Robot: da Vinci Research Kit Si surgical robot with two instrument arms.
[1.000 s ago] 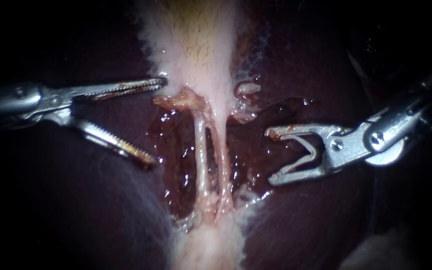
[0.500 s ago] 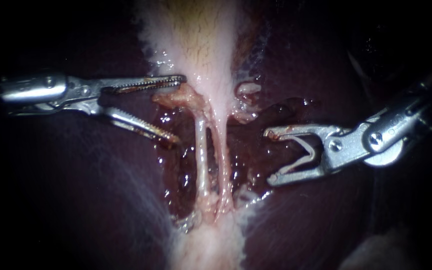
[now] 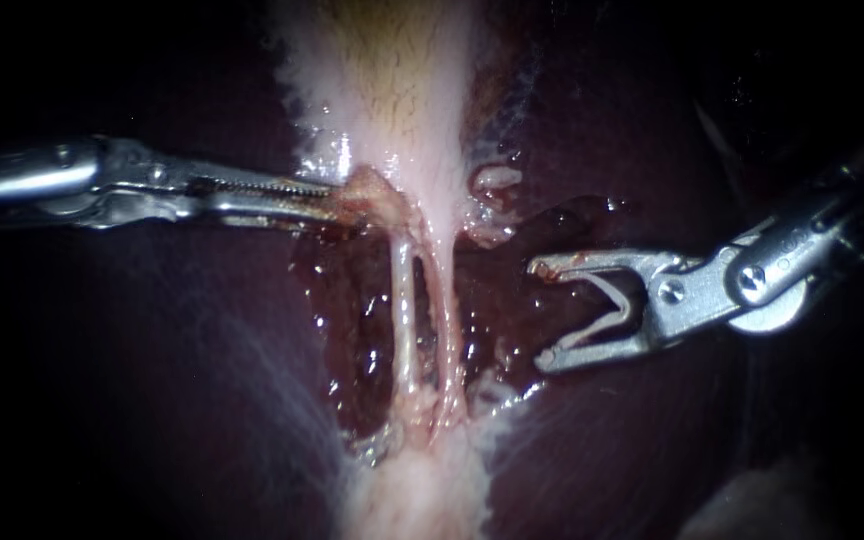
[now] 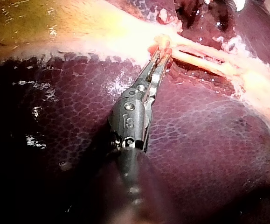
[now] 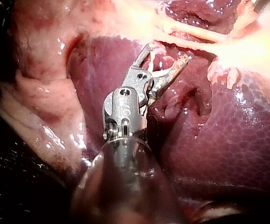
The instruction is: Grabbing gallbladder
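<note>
Clamping gallbladder (image 3: 392,100) — left instrument (image 3: 340,197).

Surgical bench setting. Bare, wet organ tissue fills every view: dark red liver (image 4: 204,135) and pale gallbladder (image 3: 392,90). Two slender steel tools, the left instrument (image 3: 344,197) and the right instrument (image 3: 540,312), reach over it from opposite sides.
</note>
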